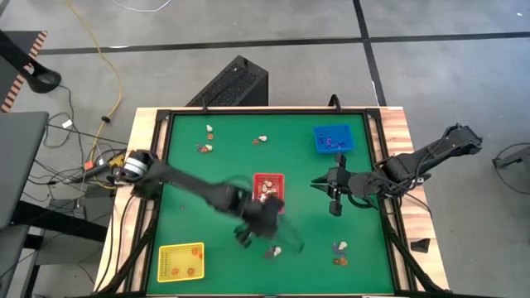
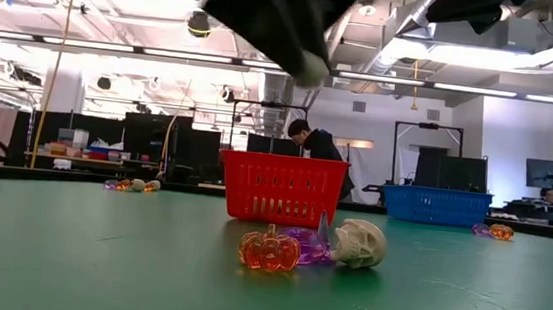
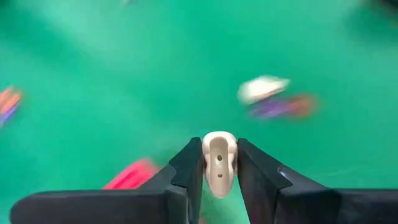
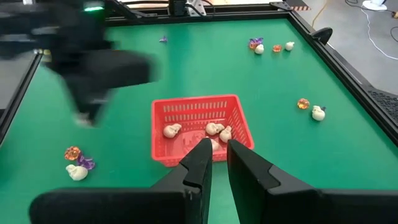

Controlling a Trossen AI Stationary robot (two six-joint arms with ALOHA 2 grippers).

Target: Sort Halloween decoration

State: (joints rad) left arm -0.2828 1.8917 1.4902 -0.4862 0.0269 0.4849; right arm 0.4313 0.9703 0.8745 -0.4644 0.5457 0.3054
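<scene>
Cream skull trinket (image 3: 219, 163) pinched upright between left jaws; 4 cream skulls (image 4: 214, 129) lying in red tray (image 4: 198, 107).

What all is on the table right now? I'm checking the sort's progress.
Table: one, green, wood-edged.
Red tray: one, table centre, holding several cream skulls.
Blue tray: one, far right corner, with small dark pieces inside.
Yellow tray: one, near left corner, with small orange pieces inside.
Loose trinkets: several small clusters in cream, orange and purple, scattered on the table.
Orange pumpkin, purple trinket, cream skull: one each, clustered before the red tray.
People: two, in the room behind.
Left gripper: above the table, shut on a held skull.
Right gripper: beside the red tray, narrowly open and empty.
</scene>
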